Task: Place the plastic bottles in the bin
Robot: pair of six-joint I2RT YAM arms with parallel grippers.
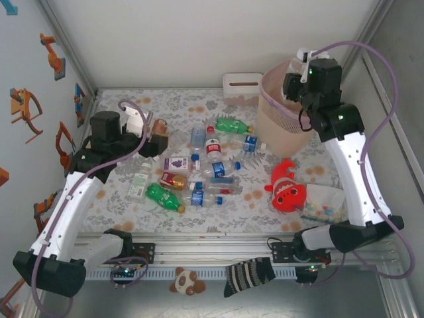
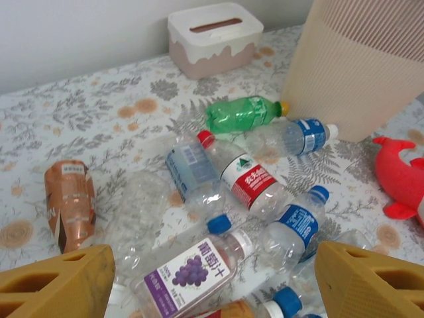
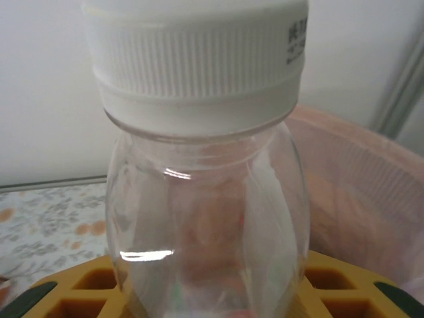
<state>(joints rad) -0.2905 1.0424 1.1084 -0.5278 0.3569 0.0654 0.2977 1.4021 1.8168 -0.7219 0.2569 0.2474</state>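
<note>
left gripper [image 2: 212, 257] hangs over the pile, yellow jaws spread wide, nothing between them. loose on the flowered table [image 2: 99, 99] below: brown bottle [image 2: 69, 202] far left, grape-label bottle [image 2: 192, 275] right under the jaws, red-label bottle [image 2: 242, 175] mid-pile, green bottle [image 2: 245, 112] lying near the bin [image 2: 358, 66]. the bin stands upright at the back right, white tissue box [image 2: 212, 36] to its left. and the right gripper [image 3: 209, 295] is clamped on a clear white-capped bottle [image 3: 205, 199], the bin's rim just behind it.
</note>
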